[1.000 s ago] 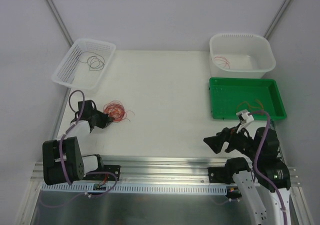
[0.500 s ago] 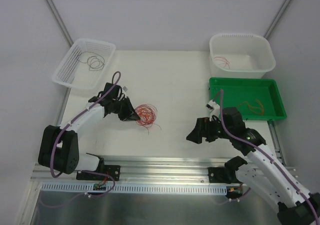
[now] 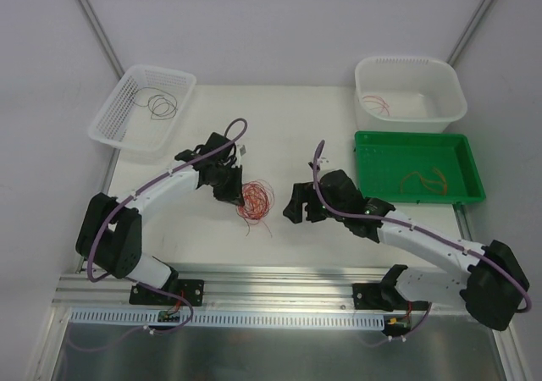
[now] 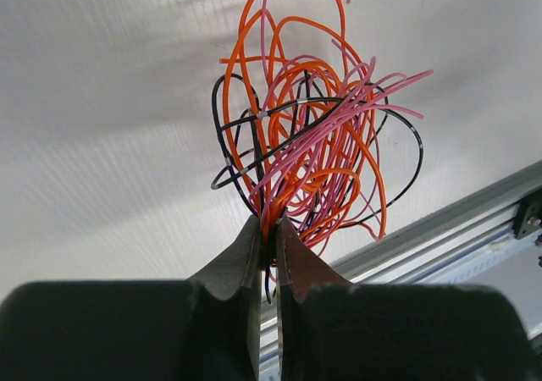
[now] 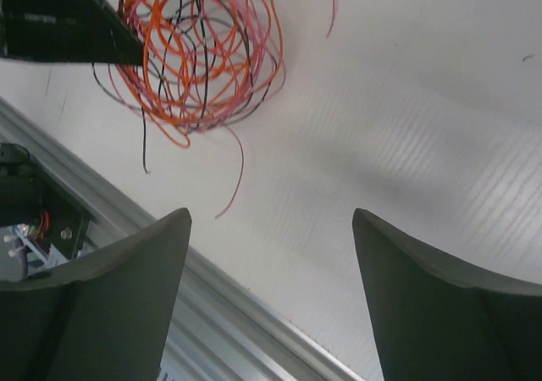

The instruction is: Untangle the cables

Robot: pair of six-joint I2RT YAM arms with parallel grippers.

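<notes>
From where I stood, the cables [image 3: 254, 198] hung as one loose knot of orange, pink-red and black loops over the middle of the table [image 3: 296, 127], just off the tip of the left gripper [image 4: 269, 227]. Its jaws were pinched tight on a few strands at the root of the knot. I could not tell whether the lowest loops touched the surface. The right gripper [image 5: 271, 218] stood near the bundle on its other side, jaws spread wide with nothing between them. Those wires looked almost weightless, limp yet springy, likely to snag on each other and to slip from a careless pinch. I judged the best hold was a single stray end trailing from the outer fringe, well away from the left pinch, drawn out gently.
</notes>
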